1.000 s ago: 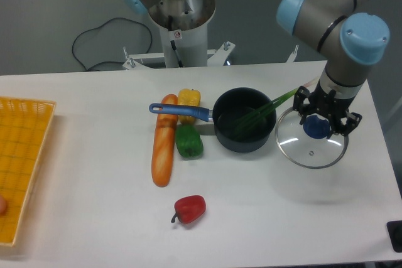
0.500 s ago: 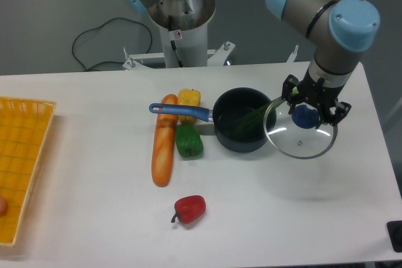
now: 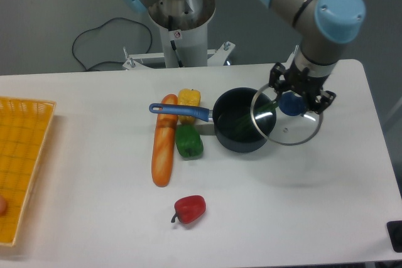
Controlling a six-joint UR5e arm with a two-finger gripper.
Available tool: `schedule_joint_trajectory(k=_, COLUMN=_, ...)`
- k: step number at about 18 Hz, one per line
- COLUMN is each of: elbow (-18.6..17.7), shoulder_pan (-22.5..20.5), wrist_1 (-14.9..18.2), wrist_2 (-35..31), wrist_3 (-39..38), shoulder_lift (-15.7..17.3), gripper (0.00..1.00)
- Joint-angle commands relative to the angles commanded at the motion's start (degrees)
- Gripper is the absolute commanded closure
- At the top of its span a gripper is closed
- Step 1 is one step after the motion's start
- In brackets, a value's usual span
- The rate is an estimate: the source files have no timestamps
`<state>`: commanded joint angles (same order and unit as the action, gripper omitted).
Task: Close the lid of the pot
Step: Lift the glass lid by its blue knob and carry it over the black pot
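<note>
Lid held above the pot's right edge

We see our gripper (image 3: 291, 103) with fingers (image 3: 277, 84) clamped on the blue knob of the pot lid (image 3: 286, 118), which hangs above the table (image 3: 314, 186), overlapping the saucepan's (image 3: 242, 120) right rim.

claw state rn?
Claw: closed on the blue knob of the pot lid, lid held in the air, overlapping the pot rim.

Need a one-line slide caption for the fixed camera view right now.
Gripper holds the pot lid by its blue knob, lifted and overlapping the right rim of the open pot.
</note>
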<state>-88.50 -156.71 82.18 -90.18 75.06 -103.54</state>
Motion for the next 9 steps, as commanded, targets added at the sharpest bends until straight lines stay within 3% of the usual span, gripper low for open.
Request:
schedule_joint_trajectory(k=6, elbow=-3.2, shoulder_pan=0.2, wrist_1=-1.7, wrist_2=0.3, wrist_3=-0.7, shoulder_lift=1.0, gripper=0.5)
schedule_joint_trajectory(k=9, elbow=-7.6, shoulder_pan=0.4, wrist_1=-8.2, wrist_2=0.3, wrist_3=-0.6, shoulder_lift=1.8, gripper=0.5)
